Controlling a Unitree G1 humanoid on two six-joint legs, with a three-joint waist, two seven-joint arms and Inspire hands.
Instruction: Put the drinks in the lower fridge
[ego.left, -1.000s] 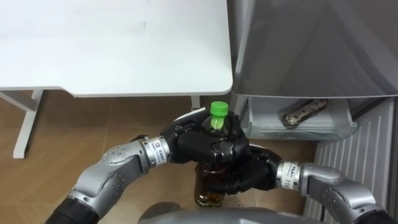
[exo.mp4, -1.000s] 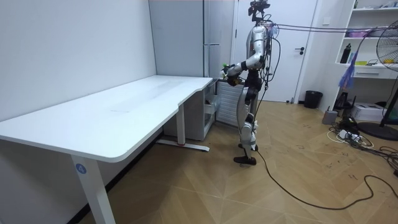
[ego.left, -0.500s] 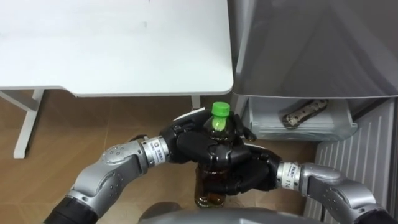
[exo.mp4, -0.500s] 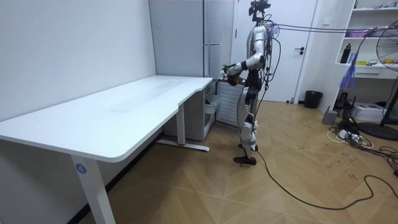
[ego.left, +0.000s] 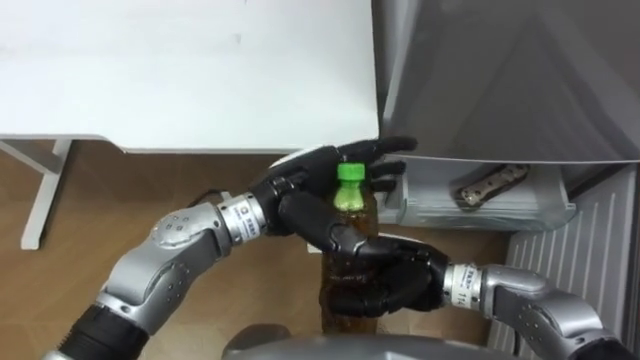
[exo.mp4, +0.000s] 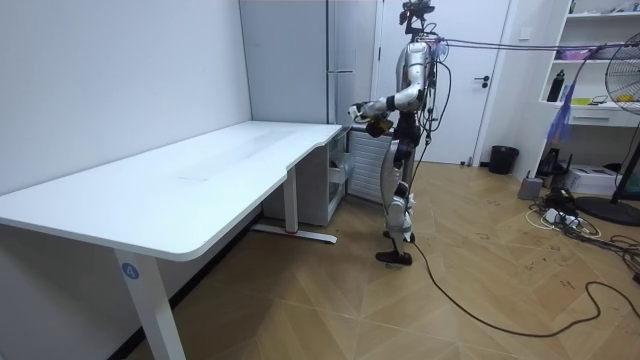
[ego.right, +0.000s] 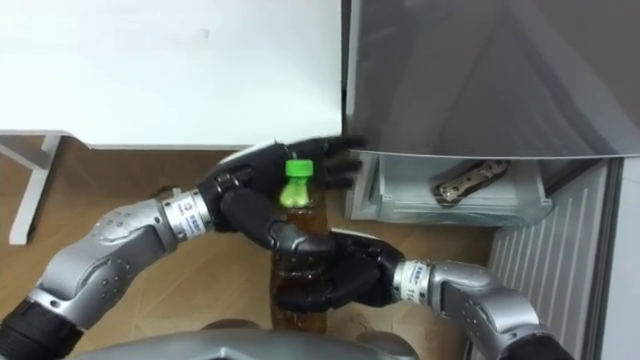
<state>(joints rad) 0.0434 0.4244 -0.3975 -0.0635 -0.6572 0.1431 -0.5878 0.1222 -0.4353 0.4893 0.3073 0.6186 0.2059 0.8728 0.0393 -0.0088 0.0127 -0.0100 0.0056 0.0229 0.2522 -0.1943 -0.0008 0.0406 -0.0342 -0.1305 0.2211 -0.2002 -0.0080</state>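
Note:
A brown drink bottle (ego.left: 350, 215) with a green cap (ego.left: 349, 174) stands upright in front of my chest. My right hand (ego.left: 392, 283) is curled round its lower body from the right. Beside and behind the bottle's neck my left hand (ego.left: 296, 192) is open, its fingers stretched toward the fridge and its thumb lying down the bottle's front. The right eye view gives the same: bottle (ego.right: 296, 210), right hand (ego.right: 345, 275), left hand (ego.right: 250, 195). In the room view I stand before the grey fridge (exo.mp4: 335, 60) with both hands raised.
The grey fridge front (ego.left: 500, 70) fills the upper right. Below it a white shelf (ego.left: 490, 205) holds a brownish packet (ego.left: 488, 180). A white ribbed panel (ego.left: 580, 260) is at the right. The white table (ego.left: 180, 70) lies at the upper left, over wooden floor.
My left hand has let go of the bottle's neck and stretched its fingers out toward the fridge. The right hand keeps its grip on the bottle.

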